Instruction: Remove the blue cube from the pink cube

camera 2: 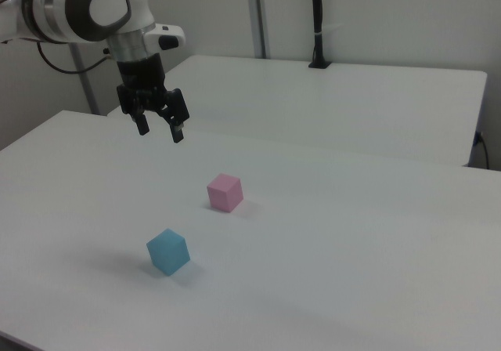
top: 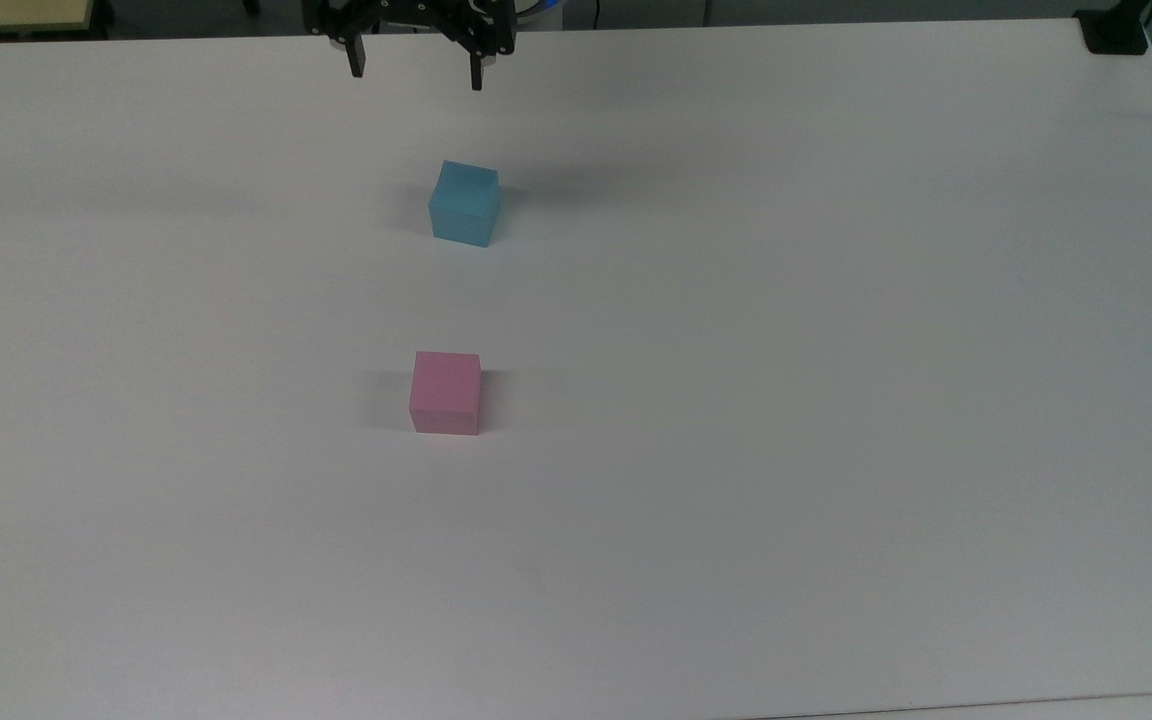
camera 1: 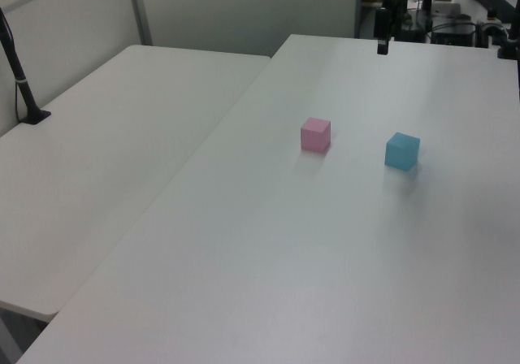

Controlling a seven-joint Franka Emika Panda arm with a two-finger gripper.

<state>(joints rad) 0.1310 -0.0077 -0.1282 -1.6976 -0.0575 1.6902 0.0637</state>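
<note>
blue cube [top: 464, 203]: sitting flat on the white table [top: 836, 400], off the pink one and well apart from it; in the top view it is lying above the pink cube, in the left view [camera 1: 402, 151] to the pink cube's right, in the right view [camera 2: 168, 251] below and to its left (nearer the camera there).
pink cube [top: 446, 392]: resting alone on the table, nothing stacked on it; standing upright, faces plain; also showing in the left view [camera 1: 315, 134] and the right view [camera 2: 225, 192].
gripper [top: 417, 72]: hanging in the air over the table's far edge at the top of the top view, holding nothing; in the right view [camera 2: 160, 129] it is hovering above and to the left of both cubes, well clear of them.
fingers [camera 2: 178, 132]: standing wide apart, pointing down, with empty air between them (both tips clear in the top view).
arm [camera 2: 86, 10]: white and grey, reaching in from the right view's upper left.
table: carrying just the two cubes; a second white table [camera 1: 97, 161] is standing beside it on the left view's left.
black post [camera 2: 318, 22]: standing on the second table at its far side in the right view.
writing: no brand, label or text is readable on the cubes, the arm or the tables.
</note>
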